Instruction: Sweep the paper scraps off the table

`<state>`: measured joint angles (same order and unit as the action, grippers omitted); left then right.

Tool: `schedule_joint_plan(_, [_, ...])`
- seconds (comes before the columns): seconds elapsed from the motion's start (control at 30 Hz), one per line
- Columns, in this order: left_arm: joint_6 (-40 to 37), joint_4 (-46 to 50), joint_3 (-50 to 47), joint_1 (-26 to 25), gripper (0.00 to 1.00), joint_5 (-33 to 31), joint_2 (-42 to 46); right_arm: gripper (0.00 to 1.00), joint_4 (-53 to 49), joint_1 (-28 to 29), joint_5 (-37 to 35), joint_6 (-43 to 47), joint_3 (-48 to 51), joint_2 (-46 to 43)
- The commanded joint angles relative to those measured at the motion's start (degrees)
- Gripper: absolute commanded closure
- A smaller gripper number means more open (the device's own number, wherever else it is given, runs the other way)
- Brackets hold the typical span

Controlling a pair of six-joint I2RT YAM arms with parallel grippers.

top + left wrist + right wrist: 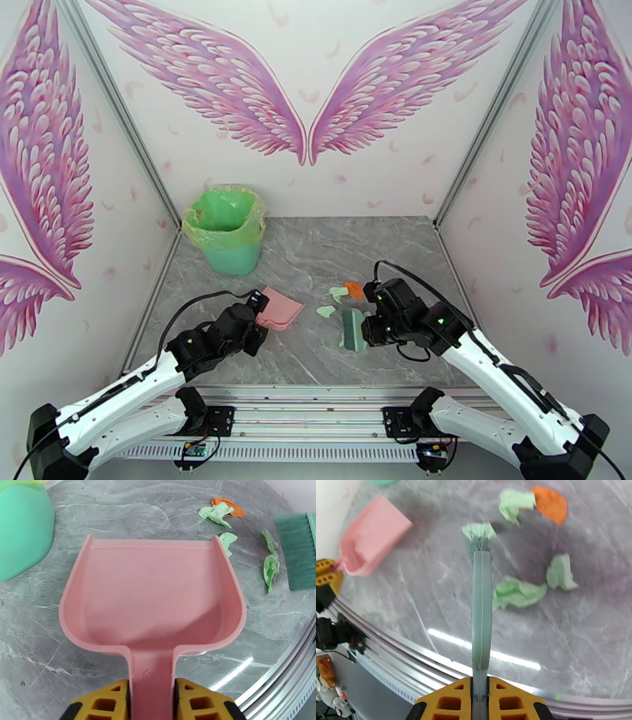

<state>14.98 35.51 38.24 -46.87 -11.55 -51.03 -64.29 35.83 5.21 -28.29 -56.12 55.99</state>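
The left gripper (152, 696) clamps the dustpan (152, 598) by its handle, left of the tabletop (316, 245) centre. The right gripper (480, 698) clamps the brush (481, 610). The scraps (515, 592) lie mid-tabletop: one between dustpan and brush, others just beyond the brush toward the far edge.

Left arm (118, 397), right arm (513, 391): white link shells showing at lower corners of top frame, black joint housings sitting between. Black cables (197, 299) looping along each arm. Small green lights (437, 322) glowing on black wrist sections. Left claw (152, 701), right claw (480, 701): yellow-orange ribbed fingers (106, 705) with black edging showing at bottom of wrist frames.
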Motion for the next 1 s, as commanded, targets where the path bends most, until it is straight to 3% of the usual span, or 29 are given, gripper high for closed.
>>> schedule_joint_plan(0.0, [-0.7, -1.0, 0.5, 0.3, 1.00, 0.7, 0.0, 1.00, -0.5, 0.6, -2.9, -4.2, 3.1, -0.5])
schedule_joint_plan(0.23, [-0.5, -0.8, 0.3, 0.0, 1.00, 0.8, 1.2, 1.00, 8.3, 0.6, -6.1, -5.0, 4.6, 5.5])
schedule_joint_plan(0.47, [-0.5, -0.9, 0.3, -0.3, 1.00, 1.1, 1.4, 1.00, 12.7, -0.3, -9.8, -2.4, -2.5, 13.7])
schedule_joint_plan(0.7, [-0.5, -1.1, 0.1, -0.6, 1.00, 1.2, 1.1, 1.00, 7.6, -0.3, -11.8, -0.9, -6.4, 11.7])
schedule_joint_plan(0.97, [-1.0, -1.5, 0.5, -0.6, 1.00, 1.7, -0.7, 1.00, -5.0, -1.3, -18.9, -2.3, -3.3, 4.6])
